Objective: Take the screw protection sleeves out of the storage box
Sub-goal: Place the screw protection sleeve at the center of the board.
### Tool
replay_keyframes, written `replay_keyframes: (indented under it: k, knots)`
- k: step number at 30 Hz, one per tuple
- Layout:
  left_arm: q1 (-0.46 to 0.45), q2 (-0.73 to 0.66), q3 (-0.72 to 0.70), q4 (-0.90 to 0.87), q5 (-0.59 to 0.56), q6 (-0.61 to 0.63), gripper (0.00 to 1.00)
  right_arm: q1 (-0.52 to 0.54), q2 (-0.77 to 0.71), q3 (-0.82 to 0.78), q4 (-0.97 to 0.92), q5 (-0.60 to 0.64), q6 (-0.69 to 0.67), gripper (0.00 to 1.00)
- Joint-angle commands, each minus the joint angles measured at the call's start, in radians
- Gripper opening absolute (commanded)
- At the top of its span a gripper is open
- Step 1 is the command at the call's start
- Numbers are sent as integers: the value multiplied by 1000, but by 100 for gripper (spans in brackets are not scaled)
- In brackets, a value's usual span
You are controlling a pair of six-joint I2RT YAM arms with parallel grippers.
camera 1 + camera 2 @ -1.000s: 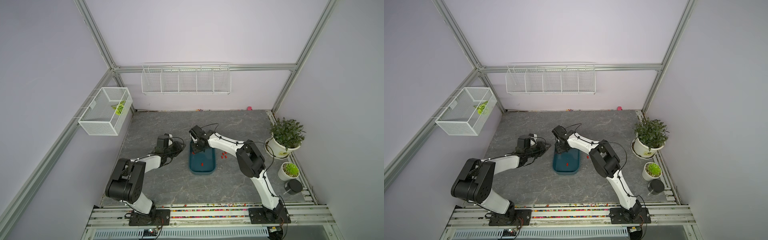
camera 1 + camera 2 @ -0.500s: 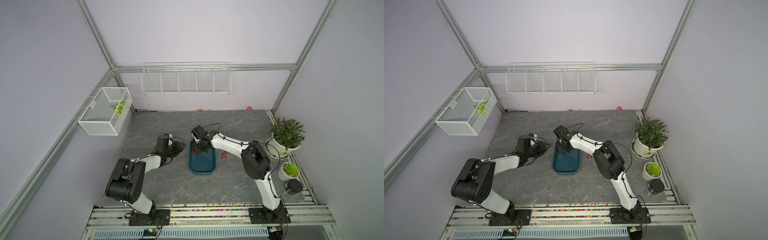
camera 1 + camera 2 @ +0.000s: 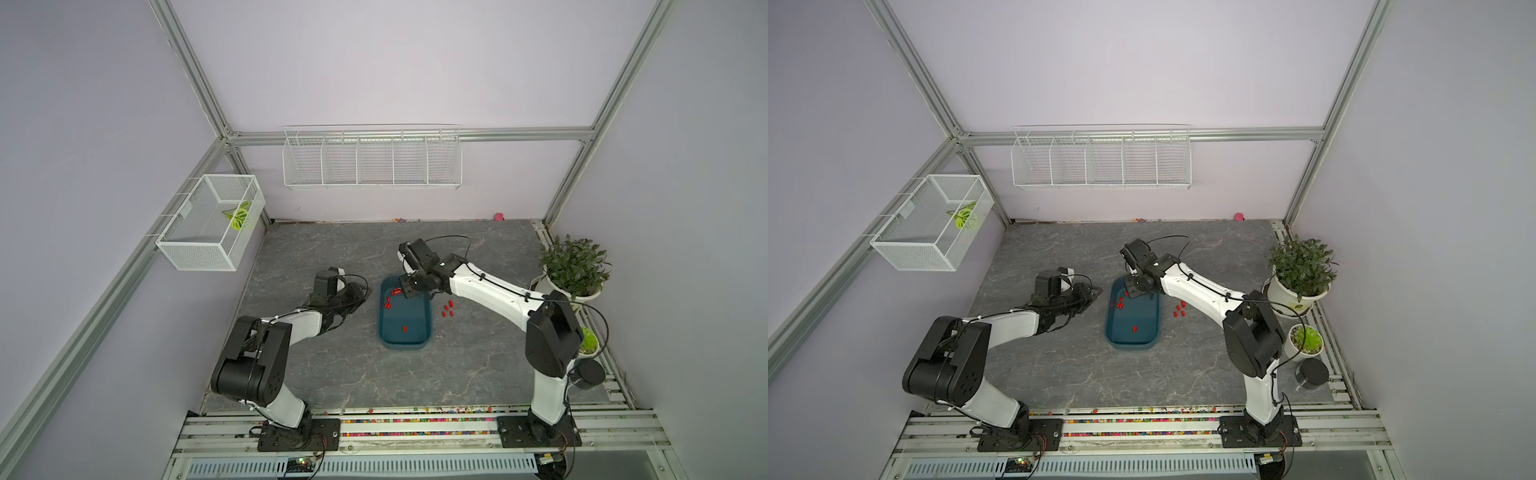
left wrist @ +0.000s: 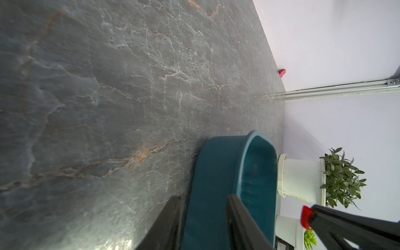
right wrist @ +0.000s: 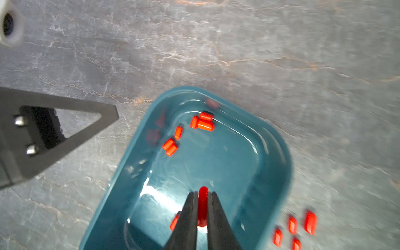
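Right gripper point(image 5: 203, 194) clenched on one screw protection sleeve point(image 5: 203, 207), over the storage box point(image 5: 279, 173). More sleeves point(image 5: 202, 123) lay ahead of its tips inside the box; several sat on the bench point(image 5: 216, 43) beside it. Left gripper point(image 4: 203, 197) stood parted and empty, beside the box wall.

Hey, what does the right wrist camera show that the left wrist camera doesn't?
Only the right wrist view: inside the box, loose sleeves on its floor, and more sleeves out on the table beside it.
Only the left wrist view: potted plants and a small pink thing at the foot of the wall.
Both: the box, the grey table, and the right gripper shut on one sleeve.
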Motion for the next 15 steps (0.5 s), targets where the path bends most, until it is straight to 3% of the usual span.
replay_keyframes:
  k: [1,15]
  knots:
    - [-1,18,-2,16,10,-5,41,-49,-78,-60,-24,20,-18,15]
    - [-16,32,19,-12,8,9,41,-147,-166,-284,48,-11,-5,16]
